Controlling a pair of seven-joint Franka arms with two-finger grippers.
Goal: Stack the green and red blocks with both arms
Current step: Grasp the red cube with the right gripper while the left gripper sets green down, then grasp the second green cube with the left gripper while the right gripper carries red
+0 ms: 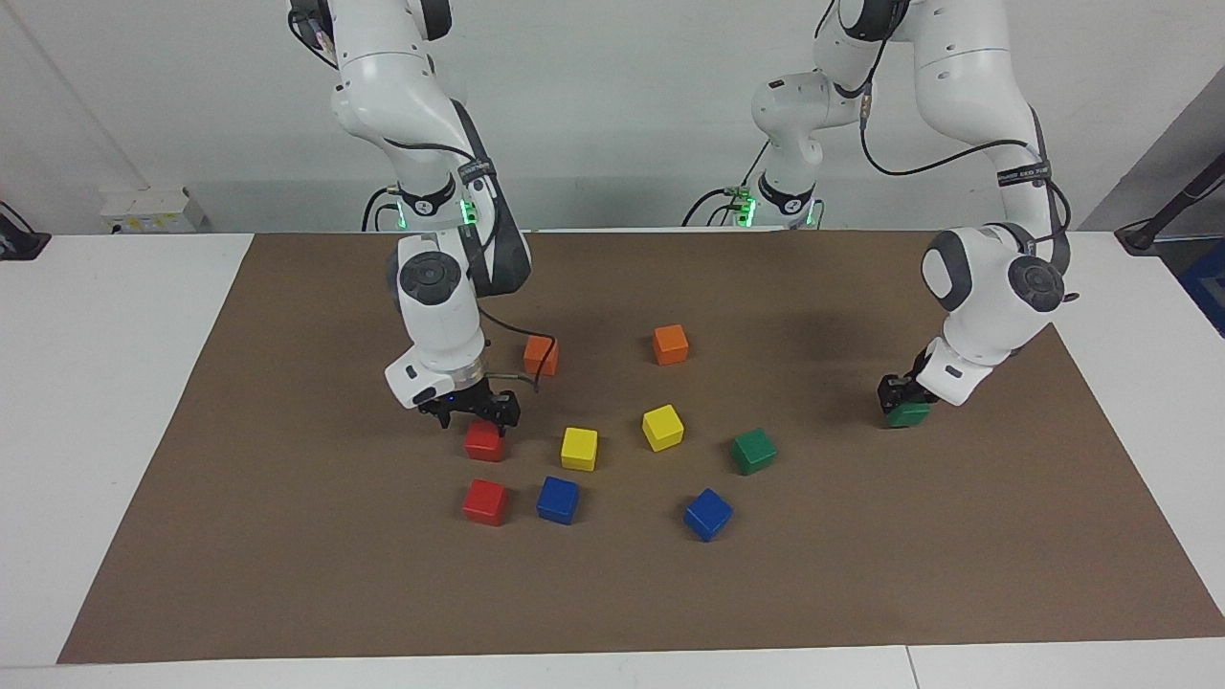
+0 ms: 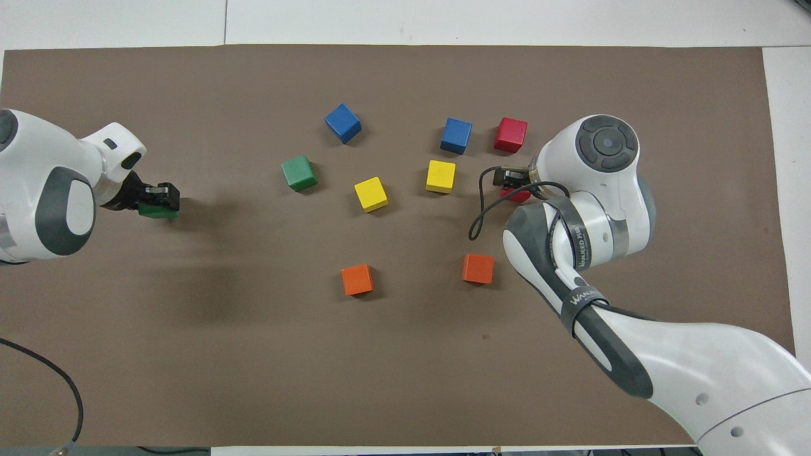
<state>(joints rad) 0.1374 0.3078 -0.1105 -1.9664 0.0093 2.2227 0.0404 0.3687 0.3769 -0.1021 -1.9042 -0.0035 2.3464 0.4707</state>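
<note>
The green and red blocks were all apart, none yet stacked. One green block (image 1: 907, 413) sat clamped in my left gripper (image 1: 900, 394), low at the mat (image 1: 957, 574) near the left arm's end of the table, well away from the other cubes; whether it rested on the mat or hung just above it I could not tell. The second green block (image 1: 753, 451) lay free among the cluster. The nearer red block (image 1: 484, 442) lay directly under my right gripper (image 1: 476, 413), whose fingers stood wide and came down around its top, not closed on it. The farther red block (image 1: 485, 501) lay untouched just past it, beside a blue cube (image 1: 558, 499).

By my judgement the work was in its early part: one green was gripped, one red was about to be gripped, and both stacks were left to build.

My left arm reached out sideways with its wrist bent down. My right arm hung steeply over the red block, its gripper pointing nearly straight down.
</note>
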